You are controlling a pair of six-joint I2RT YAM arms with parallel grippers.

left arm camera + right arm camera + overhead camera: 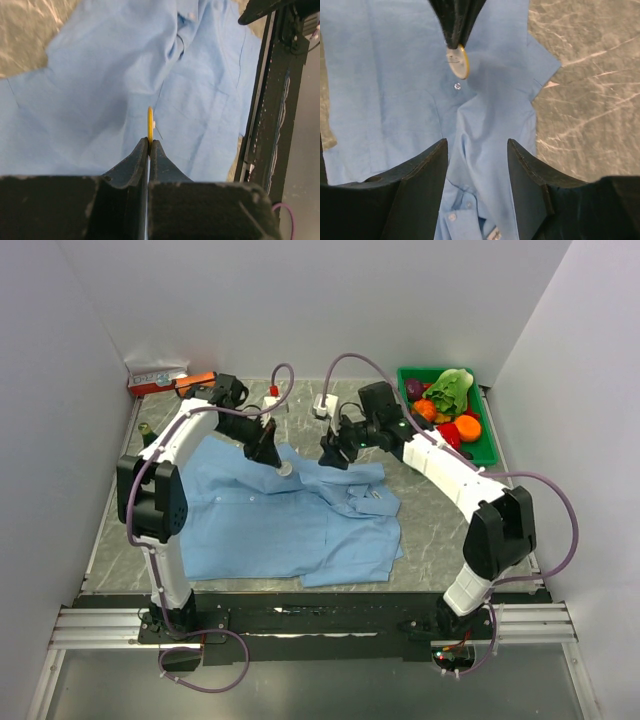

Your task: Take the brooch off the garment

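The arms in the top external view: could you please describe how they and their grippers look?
Both the left arm and right arm have white link shells and bulky black joint housings. A purple cable loops along each. The left gripper and right gripper have dark, wedge-shaped fingers with scuffed, pale-flecked edges.

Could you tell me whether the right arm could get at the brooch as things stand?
Probably yes: the right hand is open and faces the brooch with nothing between them; the shut left hand pinches only one edge of it.
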